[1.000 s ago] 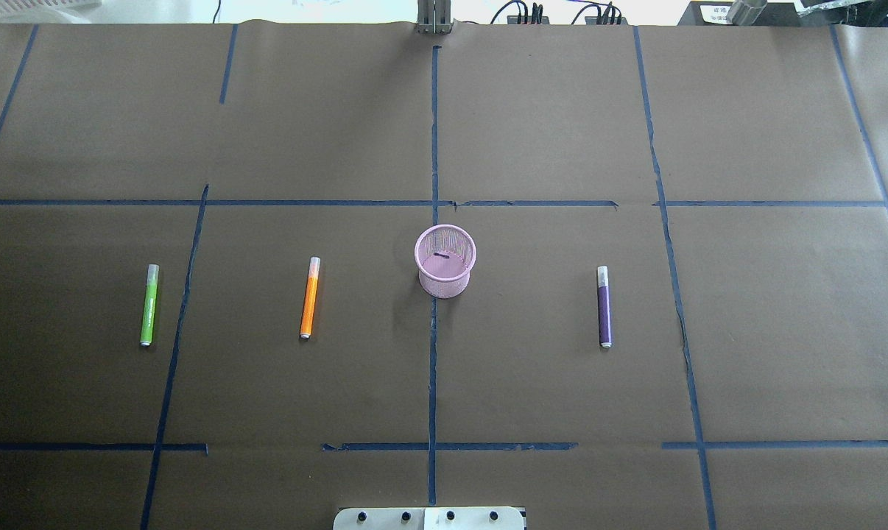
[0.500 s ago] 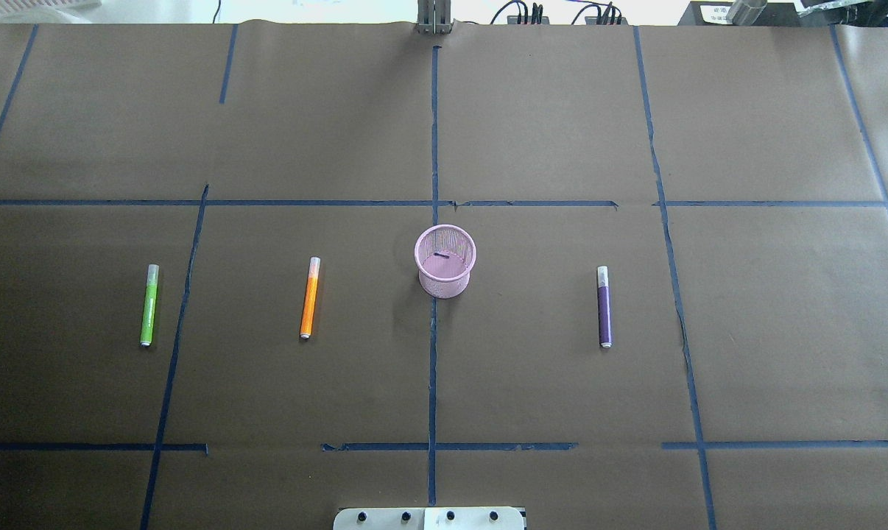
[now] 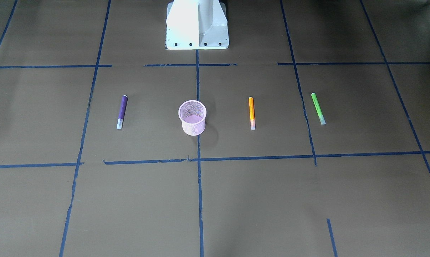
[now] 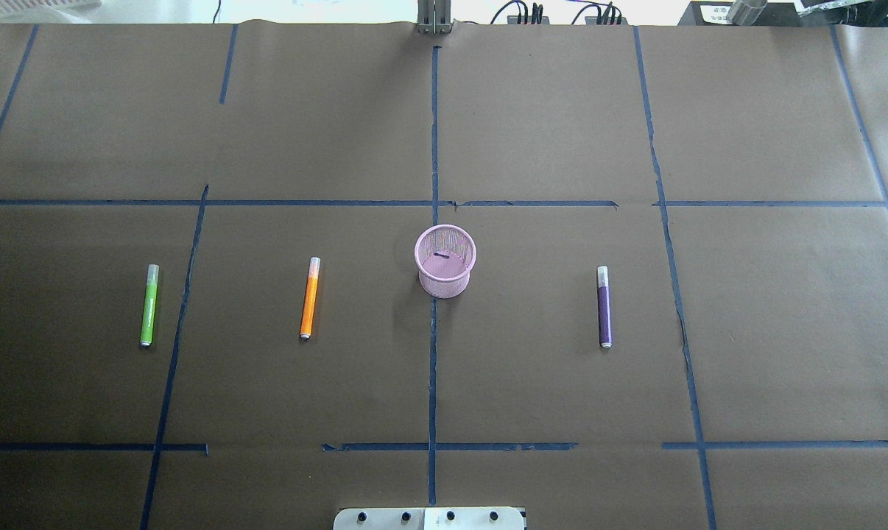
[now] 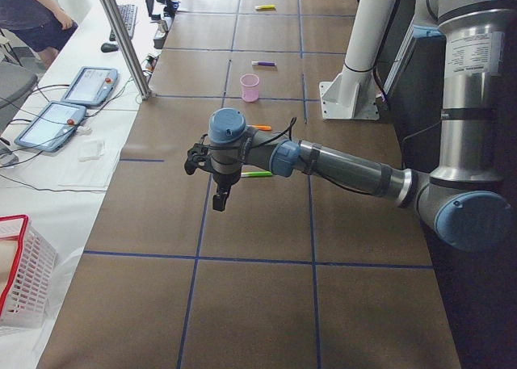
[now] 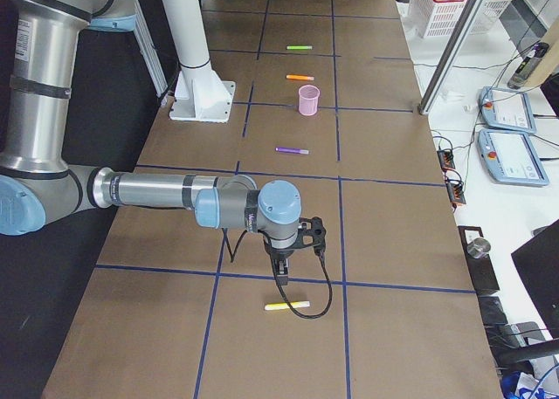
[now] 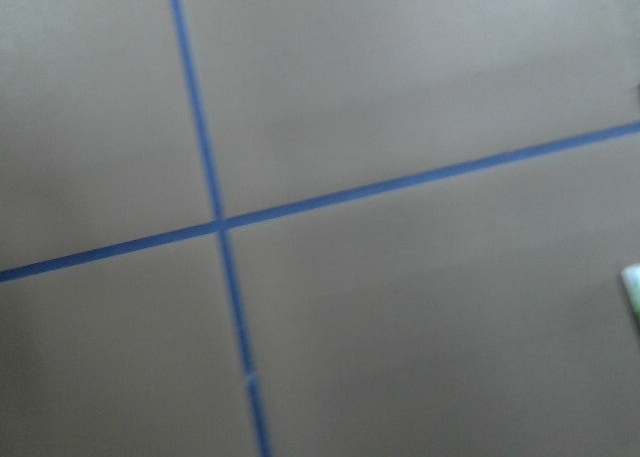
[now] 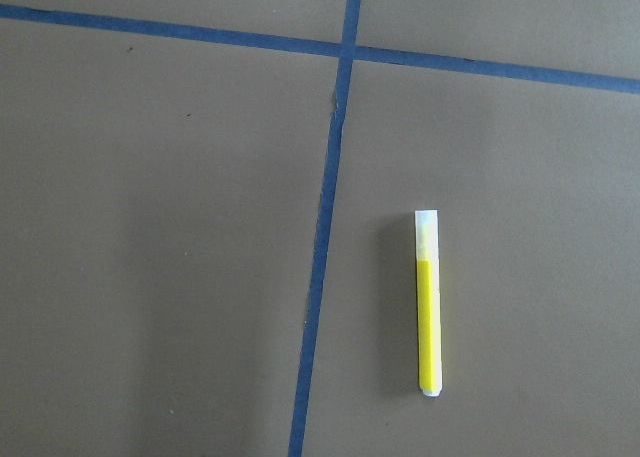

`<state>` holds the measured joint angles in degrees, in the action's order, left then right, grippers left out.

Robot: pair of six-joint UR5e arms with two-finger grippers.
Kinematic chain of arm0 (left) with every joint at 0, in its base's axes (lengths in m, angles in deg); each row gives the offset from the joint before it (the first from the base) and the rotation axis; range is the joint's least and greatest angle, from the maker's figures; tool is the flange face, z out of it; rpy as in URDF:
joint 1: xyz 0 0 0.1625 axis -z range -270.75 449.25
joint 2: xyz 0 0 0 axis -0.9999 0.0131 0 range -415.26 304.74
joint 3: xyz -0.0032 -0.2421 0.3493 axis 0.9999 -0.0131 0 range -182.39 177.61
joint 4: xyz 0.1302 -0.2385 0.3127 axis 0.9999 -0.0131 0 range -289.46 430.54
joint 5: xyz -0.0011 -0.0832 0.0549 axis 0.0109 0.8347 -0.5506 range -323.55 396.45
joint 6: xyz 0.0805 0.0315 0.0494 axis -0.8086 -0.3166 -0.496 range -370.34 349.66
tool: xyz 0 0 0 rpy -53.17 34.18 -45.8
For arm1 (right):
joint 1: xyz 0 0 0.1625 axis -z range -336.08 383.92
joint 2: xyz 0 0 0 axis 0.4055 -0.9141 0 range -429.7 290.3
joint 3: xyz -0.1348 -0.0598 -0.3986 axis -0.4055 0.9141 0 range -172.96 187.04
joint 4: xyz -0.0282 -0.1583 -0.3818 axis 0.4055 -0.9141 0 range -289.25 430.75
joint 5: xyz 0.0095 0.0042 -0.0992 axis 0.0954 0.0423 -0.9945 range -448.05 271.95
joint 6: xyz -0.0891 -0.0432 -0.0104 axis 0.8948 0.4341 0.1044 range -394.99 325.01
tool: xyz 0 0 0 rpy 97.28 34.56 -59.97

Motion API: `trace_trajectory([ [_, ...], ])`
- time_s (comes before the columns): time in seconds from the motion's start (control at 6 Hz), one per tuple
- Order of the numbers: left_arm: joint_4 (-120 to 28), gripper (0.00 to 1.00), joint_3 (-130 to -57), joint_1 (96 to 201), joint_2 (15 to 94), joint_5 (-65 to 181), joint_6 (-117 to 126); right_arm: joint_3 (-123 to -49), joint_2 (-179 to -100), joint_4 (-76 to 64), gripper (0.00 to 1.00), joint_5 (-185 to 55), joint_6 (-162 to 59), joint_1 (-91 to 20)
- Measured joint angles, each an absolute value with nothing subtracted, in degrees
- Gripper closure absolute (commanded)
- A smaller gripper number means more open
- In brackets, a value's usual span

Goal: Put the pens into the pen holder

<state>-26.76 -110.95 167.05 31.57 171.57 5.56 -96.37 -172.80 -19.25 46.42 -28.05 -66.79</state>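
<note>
Holder [image 4: 444, 284] — pink wire mesh, round, solid rim.

The overhead camera sits behind the robot, looking forward and down; the front-facing one looks steeply down toward the white metal robot base [image 3: 197, 25]. Both share the round pink wire-mesh pen holder [image 4: 444, 283]. The side cameras look along the brown paper-covered table [image 5: 258, 304] from opposite ends. The wrist cameras look down closely on blue tape lines [image 7: 215, 222]; the right shares a slim yellow pen [image 8: 427, 307] with the right-end view.
</note>
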Motion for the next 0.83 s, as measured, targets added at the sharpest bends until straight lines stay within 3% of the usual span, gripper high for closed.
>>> trace_trajectory([
  [0.5, -39.19, 0.0, -110.17, 145.86, 33.16, 158.21, 42.08, -96.31, -172.8, -19.27, 0.0, 46.43, -28.04, -66.78],
  [0.83, -40.63, 0.01, -108.43, 136.44, 36.44, 151.89, 53.55, -96.18, -172.8, -19.33, 0.0, 46.42, -28.02, -66.78],
])
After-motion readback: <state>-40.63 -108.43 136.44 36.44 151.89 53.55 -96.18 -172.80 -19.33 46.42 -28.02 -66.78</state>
